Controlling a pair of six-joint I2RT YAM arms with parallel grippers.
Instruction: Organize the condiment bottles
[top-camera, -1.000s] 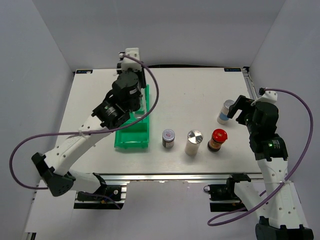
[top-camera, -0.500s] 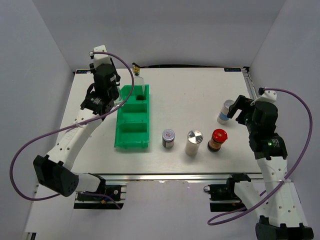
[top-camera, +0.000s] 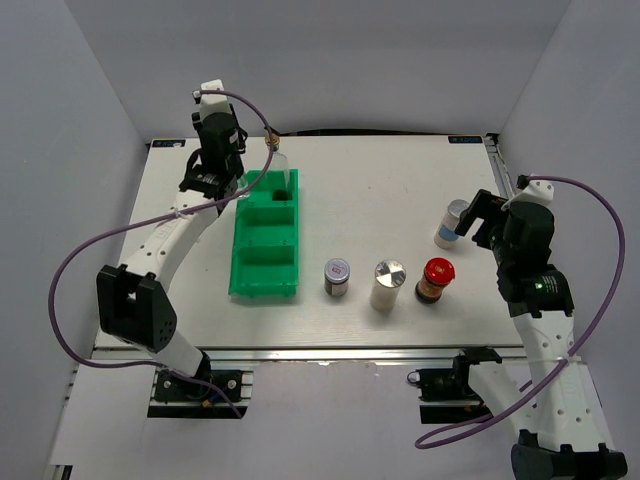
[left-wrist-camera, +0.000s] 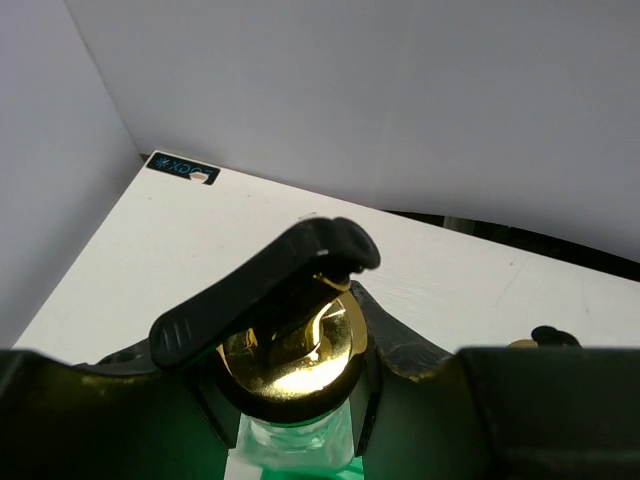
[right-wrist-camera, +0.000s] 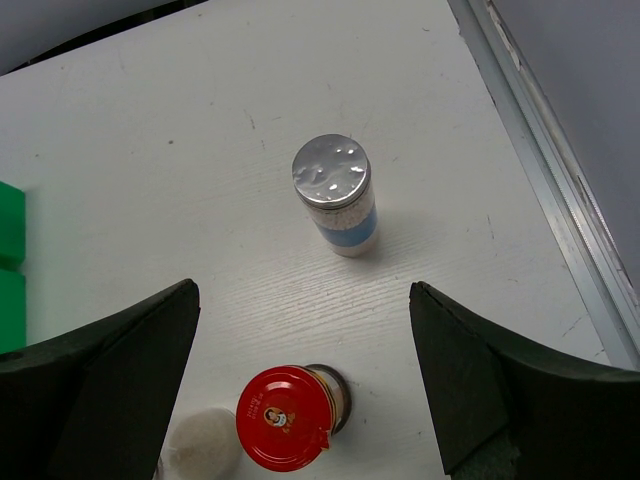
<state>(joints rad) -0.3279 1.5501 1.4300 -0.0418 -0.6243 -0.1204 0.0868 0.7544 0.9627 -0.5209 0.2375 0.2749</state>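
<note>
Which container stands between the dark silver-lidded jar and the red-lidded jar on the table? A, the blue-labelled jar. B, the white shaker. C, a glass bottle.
B: in the top view the white shaker stands in the row between the dark jar and the red-lidded jar.

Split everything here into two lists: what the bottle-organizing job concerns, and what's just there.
Job: glass bottle, second glass bottle, white shaker, blue-labelled jar, red-lidded jar, dark jar.
Just there: green bin, table.
</note>
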